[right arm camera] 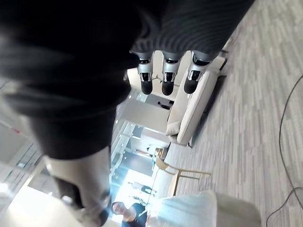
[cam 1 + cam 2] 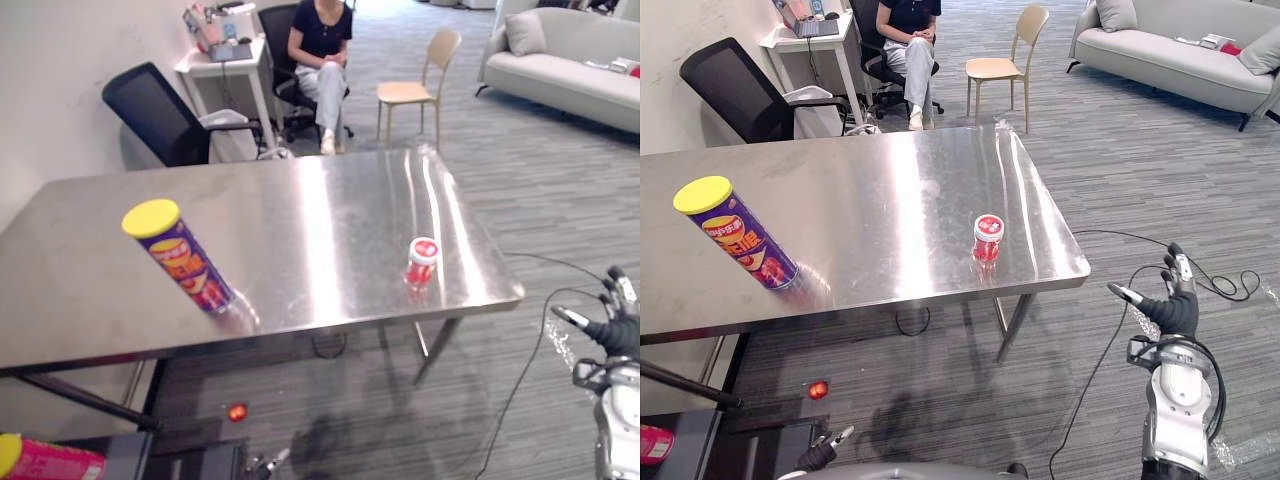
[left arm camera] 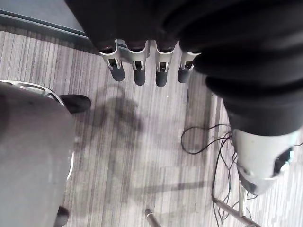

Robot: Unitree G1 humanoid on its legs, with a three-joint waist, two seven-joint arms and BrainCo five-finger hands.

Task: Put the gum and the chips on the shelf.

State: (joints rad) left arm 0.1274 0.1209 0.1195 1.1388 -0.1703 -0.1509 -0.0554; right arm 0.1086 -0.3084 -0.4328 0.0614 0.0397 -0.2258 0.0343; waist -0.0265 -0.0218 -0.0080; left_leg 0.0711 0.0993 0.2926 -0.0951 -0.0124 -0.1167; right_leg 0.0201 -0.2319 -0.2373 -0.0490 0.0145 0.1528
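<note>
Nothing held yet: right hand [image 2: 1175, 305] open with fingers spread, low at 4 o'clock off the counter [image 2: 300, 220]; left hand [image 3: 138, 71] open too. Go for gum [image 2: 421, 262] first, upright near counter's 4 o'clock corner; chips can [image 2: 180, 258] at 8. Approach from the side, wrap snugly, avoid tipping.

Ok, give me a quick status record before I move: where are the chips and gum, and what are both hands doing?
chips can: standing on the steel table, left part, yellow lid up
gum tub: upright near the table's right front corner, apart from the can
right hand: open, empty, raised off the table's right side
left hand: open, empty, low over the floor
shelf placement: not yet done for either item
bystander: person seated beyond the table's far edge
</note>
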